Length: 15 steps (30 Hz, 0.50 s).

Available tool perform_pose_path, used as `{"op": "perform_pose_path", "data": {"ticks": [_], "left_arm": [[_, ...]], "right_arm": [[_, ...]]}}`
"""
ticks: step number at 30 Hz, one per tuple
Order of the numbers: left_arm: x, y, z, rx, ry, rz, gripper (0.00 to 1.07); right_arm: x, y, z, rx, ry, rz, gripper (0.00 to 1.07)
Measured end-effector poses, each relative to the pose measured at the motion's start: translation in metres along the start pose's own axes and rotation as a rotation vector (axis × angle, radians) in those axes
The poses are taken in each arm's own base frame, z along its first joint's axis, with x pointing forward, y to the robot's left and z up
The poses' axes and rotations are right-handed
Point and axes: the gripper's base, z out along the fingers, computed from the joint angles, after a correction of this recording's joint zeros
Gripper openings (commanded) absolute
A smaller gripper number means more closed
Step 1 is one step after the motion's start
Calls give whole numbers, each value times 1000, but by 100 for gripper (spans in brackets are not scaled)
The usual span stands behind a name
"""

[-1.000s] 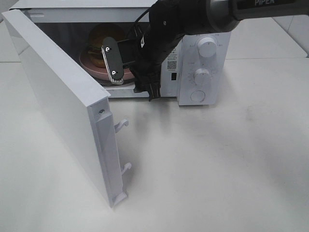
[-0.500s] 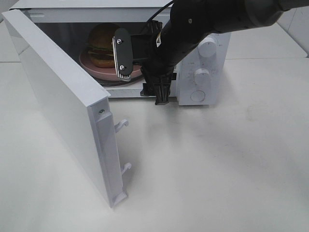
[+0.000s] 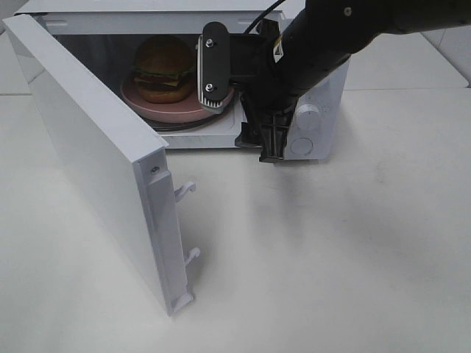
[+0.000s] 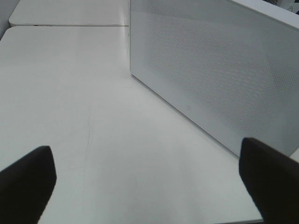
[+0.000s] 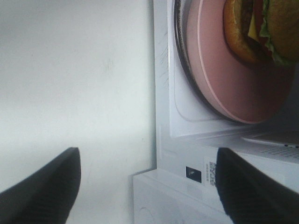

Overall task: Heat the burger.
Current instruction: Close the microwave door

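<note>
The burger [image 3: 162, 68] is inside the microwave [image 3: 147, 13]. It stands up straight on a pink plate [image 3: 180, 112], and the plate lies on the round glass tray. In the right wrist view I can see the side of the burger [image 5: 261, 28], with its bun, cheese and green leaf, near the middle of the plate [image 5: 219, 84].

My right pincer [image 5: 147, 186] is at the right side of the microwave's open front, near the plate. Its two fingers are spread wide and hold nothing. It does not touch the burger or the plate. The black arm hides part of the panel with the dials, so I can see only two knobs [image 3: 307, 118] from above.

The door [image 3: 96, 154] stands wide open and swings out to the left over the table [image 3: 331, 257].

My left pincer [image 4: 147, 182] is not in the high view. Its own camera looks at the dotted outer face of the door [image 4: 210, 70] from the other side. Its fingers are spread wide too, with only bare table between them.

So I think the first part is done: the burger is in the right place. What is left is to move my right arm clear, push the door shut, and then turn a knob to start the heat. My left pincer looks well placed to push the door.
</note>
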Motion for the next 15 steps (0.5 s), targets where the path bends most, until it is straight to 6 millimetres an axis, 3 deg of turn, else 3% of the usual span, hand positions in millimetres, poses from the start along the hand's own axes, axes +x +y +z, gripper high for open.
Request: {"op": "perform_pose_path", "data": {"ticks": [5, 8, 10, 15], "left_arm": [[0, 0, 0, 0, 0, 0, 100], [0, 0, 0, 0, 0, 0, 100], [0, 0, 0, 0, 0, 0, 100], [0, 0, 0, 0, 0, 0, 100]], "right_arm": [[9, 10, -25, -16, 19, 67, 76], [10, 12, -29, -21, 25, 83, 76], [17, 21, -46, -41, 48, 159, 76], [26, 32, -60, -66, 79, 257, 76]]}}
